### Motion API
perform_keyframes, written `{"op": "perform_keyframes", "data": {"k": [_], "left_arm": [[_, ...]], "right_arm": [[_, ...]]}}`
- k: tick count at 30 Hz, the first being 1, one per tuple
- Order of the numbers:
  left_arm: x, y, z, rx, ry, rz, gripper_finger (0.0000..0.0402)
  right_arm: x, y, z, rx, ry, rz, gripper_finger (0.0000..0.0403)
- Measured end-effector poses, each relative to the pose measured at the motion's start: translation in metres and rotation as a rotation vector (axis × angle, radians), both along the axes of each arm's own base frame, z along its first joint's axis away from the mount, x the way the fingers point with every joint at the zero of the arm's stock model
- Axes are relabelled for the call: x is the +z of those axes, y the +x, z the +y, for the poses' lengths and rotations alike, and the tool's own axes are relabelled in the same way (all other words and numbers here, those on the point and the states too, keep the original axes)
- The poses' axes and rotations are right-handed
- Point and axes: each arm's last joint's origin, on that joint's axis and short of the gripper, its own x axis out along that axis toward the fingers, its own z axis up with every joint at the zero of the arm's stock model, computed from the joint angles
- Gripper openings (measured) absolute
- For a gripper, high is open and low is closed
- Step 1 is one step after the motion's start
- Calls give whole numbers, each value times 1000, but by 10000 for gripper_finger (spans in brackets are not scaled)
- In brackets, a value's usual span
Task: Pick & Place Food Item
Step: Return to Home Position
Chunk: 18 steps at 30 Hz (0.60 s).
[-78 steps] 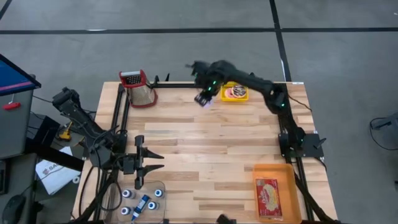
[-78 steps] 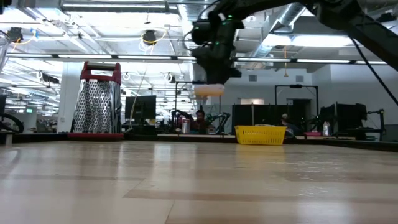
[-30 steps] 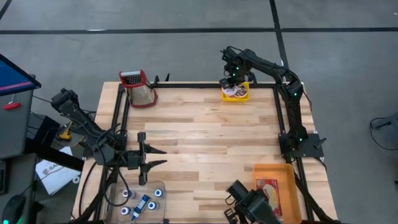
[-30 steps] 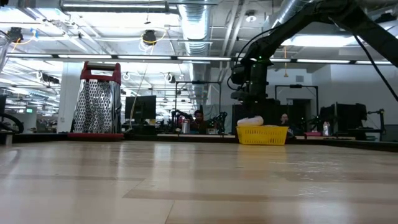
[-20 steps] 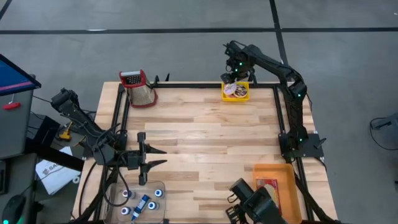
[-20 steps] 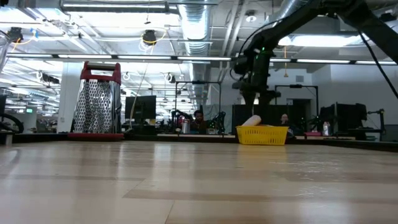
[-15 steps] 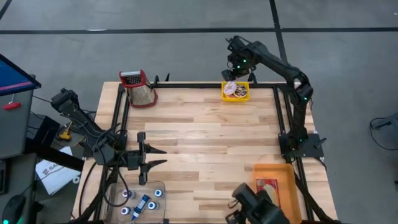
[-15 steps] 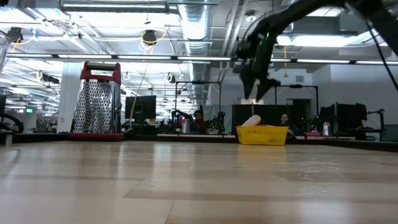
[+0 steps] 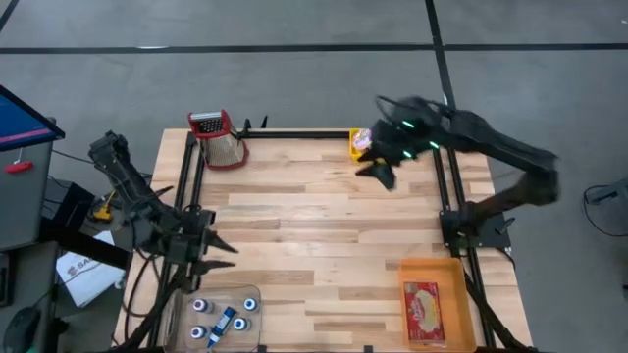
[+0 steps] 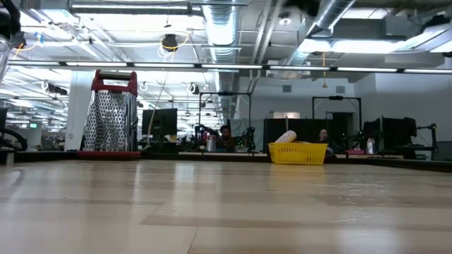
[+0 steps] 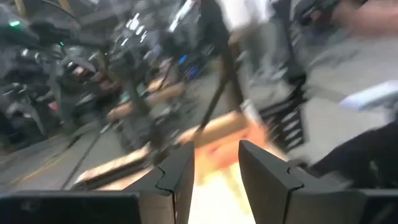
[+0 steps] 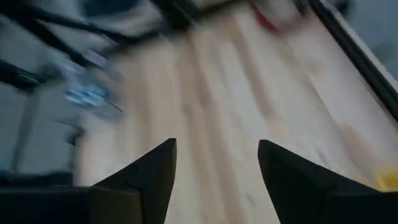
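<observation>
Right end effector [image 12: 216, 149] hangs wide open and empty since the donut [image 10: 286, 137] sits in the yellow bin [image 10: 297, 154] just beside it, looks like nothing's left to carry, and left end effector [image 11: 216, 149] waits well apart, open too.

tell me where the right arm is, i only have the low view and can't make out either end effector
observer: the right end effector hangs over the table, just on the near side of the yellow bin. Its wrist view shows it open and empty.
operator: and the left one
observer: the left end effector is by the table's left edge, open, with nothing between its fingers.
operator: anything near my camera that i can't see
observer: an orange tray sits at the near right corner with a flat red-and-tan item in it.
</observation>
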Motion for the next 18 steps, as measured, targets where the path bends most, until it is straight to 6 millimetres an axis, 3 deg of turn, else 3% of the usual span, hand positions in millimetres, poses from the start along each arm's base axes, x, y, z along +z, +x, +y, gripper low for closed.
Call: {"op": "perform_keyframes", "data": {"k": [4, 8, 13, 18], "left_arm": [[-20, -7, 11, 46, -53, -63, 120], [-34, -7, 25, 98, -137, -156, 120], [-52, -1, 39, 99, -205, -179, 120], [-65, 7, 56, 53, -219, -180, 120]], "right_arm": [[11, -35, 48, 82, 9, -265, 219], [-4, -68, 80, 136, -26, -430, 219], [-45, -95, 104, 170, -41, -603, 219], [-97, -111, 111, 195, -38, -696, 219]]}}
